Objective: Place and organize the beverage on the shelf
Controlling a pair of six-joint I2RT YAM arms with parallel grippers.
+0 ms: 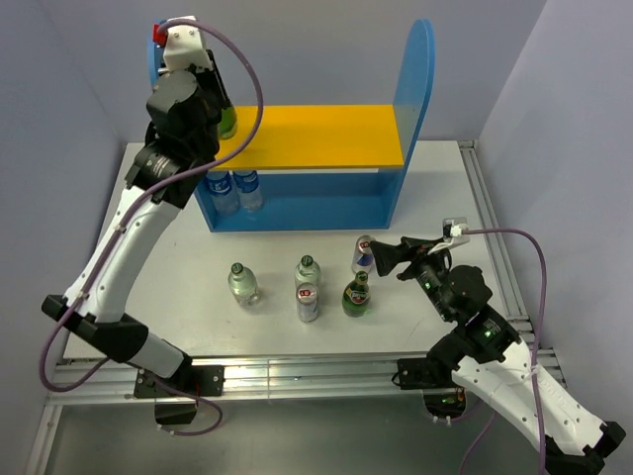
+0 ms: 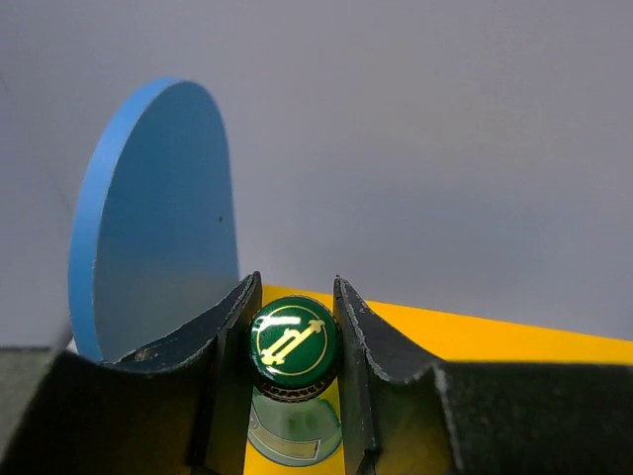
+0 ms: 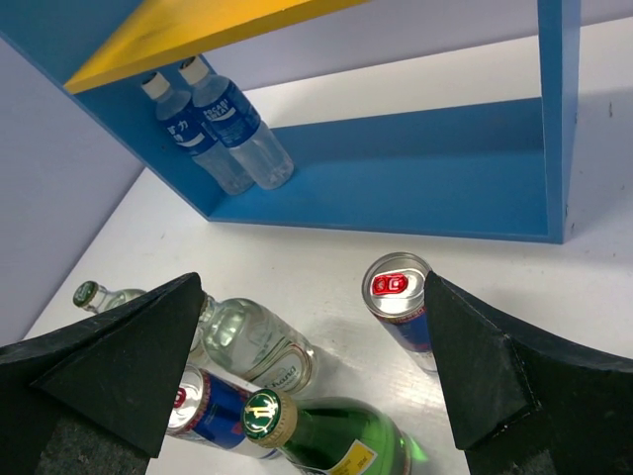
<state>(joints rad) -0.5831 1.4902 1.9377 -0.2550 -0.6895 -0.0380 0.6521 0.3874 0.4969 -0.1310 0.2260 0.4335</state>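
Hovering well above the table (image 1: 178, 267), the right gripper (image 1: 384, 257) has its jaws spread as wide as they go, nothing btwn them. Just in front of its tips stands the blue-silver can (image 1: 363, 254), red pull-tab on top. Beside that, nearer the arms, is a dark green glass bottle (image 1: 356, 295): gold-rimmed green cap w/ gold emblem, yellow lbl patch, text too small to read. Left of it stands the silver-red can (image 1: 308, 303), w/ a clear green-capped bottle (image 1: 308, 269) right behind the can. Script on that lbl shows in the right wrist view but isn't legible. The second clear bottle (image 1: 241, 283) stands apart, further left. All five are upright on the table, none on the shelf (image 1: 420, 79).

Farther back, lower tier, left end: two water bottles (image 1: 247, 188) side by side, blue lbls w/ white writing, partly Japanese characters, words unreadable.

Farthest, at the left end of the top yellow board (image 1: 326, 137), by the round blue panel (image 2: 148, 218): the left gripper (image 2: 295, 297) is clamped on the cap end of the other dark green bottle (image 2: 293, 346), upright. Can't tell if its base rests on the board. Cap: green, gold arrow-like emblem, no letters.
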